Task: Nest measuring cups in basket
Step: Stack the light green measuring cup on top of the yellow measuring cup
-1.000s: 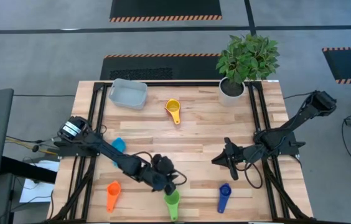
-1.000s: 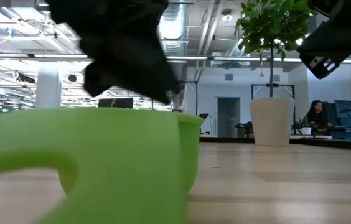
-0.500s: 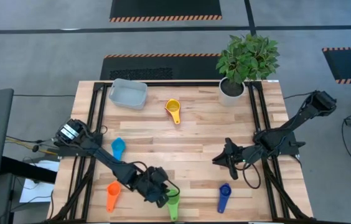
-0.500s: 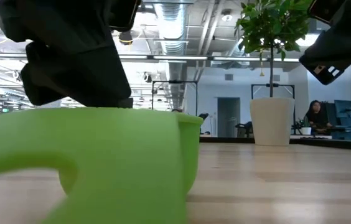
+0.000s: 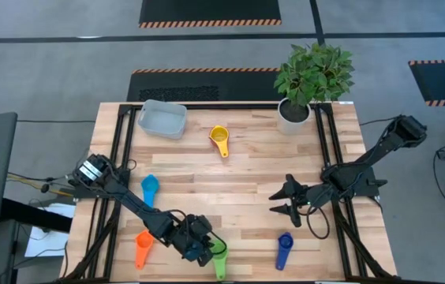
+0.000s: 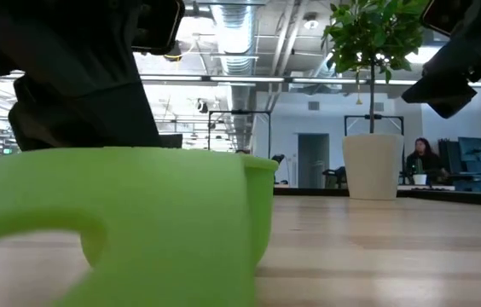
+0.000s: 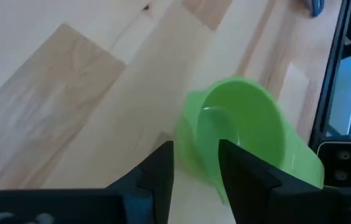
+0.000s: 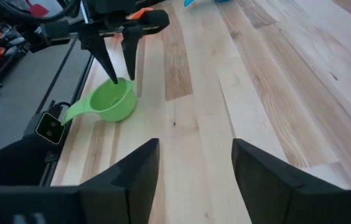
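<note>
low over the green cup (image 5: 219,254), left gripper (image 5: 207,251) jaws released astride its rim; right gripper (image 5: 278,201) released.

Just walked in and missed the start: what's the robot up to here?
The left gripper is down at the green measuring cup near the table's front edge, its open fingers straddling the cup's rim but not yet closed. The right gripper waits open above mid-table. The yellow, light blue, orange and dark blue cups lie scattered. No cups show in the basket.
</note>
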Action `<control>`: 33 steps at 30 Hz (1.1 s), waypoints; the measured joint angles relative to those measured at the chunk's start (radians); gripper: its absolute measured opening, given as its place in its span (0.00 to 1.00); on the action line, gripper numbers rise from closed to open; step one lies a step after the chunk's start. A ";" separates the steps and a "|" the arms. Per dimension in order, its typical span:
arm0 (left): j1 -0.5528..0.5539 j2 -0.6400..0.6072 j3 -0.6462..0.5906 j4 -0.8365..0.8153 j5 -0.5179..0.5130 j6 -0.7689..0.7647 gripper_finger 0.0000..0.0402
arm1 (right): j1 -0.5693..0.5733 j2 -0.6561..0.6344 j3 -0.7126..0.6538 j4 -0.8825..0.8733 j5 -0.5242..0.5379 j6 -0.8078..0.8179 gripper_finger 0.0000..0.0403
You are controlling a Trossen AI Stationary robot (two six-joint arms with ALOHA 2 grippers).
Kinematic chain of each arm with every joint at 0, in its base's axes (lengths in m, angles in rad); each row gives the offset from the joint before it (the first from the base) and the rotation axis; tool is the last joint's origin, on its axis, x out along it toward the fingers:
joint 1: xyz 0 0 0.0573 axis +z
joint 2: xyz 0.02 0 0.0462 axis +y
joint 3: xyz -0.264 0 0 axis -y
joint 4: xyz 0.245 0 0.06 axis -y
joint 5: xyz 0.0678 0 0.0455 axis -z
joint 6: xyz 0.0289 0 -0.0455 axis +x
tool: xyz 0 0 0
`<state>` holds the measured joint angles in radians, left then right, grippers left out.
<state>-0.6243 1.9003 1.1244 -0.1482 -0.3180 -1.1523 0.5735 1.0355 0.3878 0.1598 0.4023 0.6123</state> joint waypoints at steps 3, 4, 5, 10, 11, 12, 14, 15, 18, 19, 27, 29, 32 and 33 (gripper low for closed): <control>0.001 0.000 0.000 -0.044 -0.004 -0.016 0.25 | 0.000 0.000 0.000 -0.003 0.000 0.000 0.56; 0.002 0.000 0.000 -0.049 -0.004 -0.017 0.24 | 0.000 0.000 0.000 -0.004 0.000 0.000 0.56; 0.005 0.000 0.000 -0.049 -0.003 -0.017 0.22 | 0.000 0.000 0.000 -0.007 0.000 0.000 0.55; 0.018 0.000 0.000 -0.056 0.000 -0.020 0.11 | 0.000 0.000 0.000 -0.010 0.000 0.000 0.52; 0.022 0.000 0.000 -0.059 -0.001 -0.020 0.08 | 0.000 0.000 0.000 -0.011 0.000 -0.001 0.51; 0.027 0.000 0.000 -0.064 -0.002 -0.020 0.05 | 0.000 0.000 0.000 -0.010 0.000 -0.001 0.50; 0.036 0.000 0.000 -0.072 -0.014 -0.021 0.02 | 0.000 0.000 0.000 -0.010 0.000 0.001 0.48; 0.041 0.000 0.000 -0.073 -0.024 -0.021 0.02 | 0.000 0.000 0.000 -0.010 0.000 0.005 0.47; 0.056 -0.001 0.000 -0.074 -0.055 -0.022 0.01 | 0.000 0.000 0.000 -0.010 0.000 0.014 0.44; 0.064 -0.004 0.000 -0.080 -0.066 -0.022 0.01 | 0.000 0.000 0.000 -0.010 0.000 0.015 0.43; 0.164 -0.113 0.000 -0.188 -0.172 -0.004 0.00 | 0.000 -0.001 0.000 -0.024 0.000 0.015 0.32; 0.198 -0.154 0.000 -0.225 -0.206 0.016 0.00 | 0.000 -0.001 0.000 -0.038 0.004 0.011 0.29; 0.268 -0.201 0.000 -0.265 -0.262 0.051 0.00 | 0.000 -0.001 0.000 -0.046 0.046 0.012 0.25; 0.296 -0.210 0.000 -0.264 -0.279 0.070 0.00 | 0.000 0.000 0.000 -0.046 0.064 0.018 0.24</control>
<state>-0.3282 1.6906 1.1248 -0.4125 -0.5972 -1.0822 0.5735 1.0352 0.3878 0.1140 0.4662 0.6307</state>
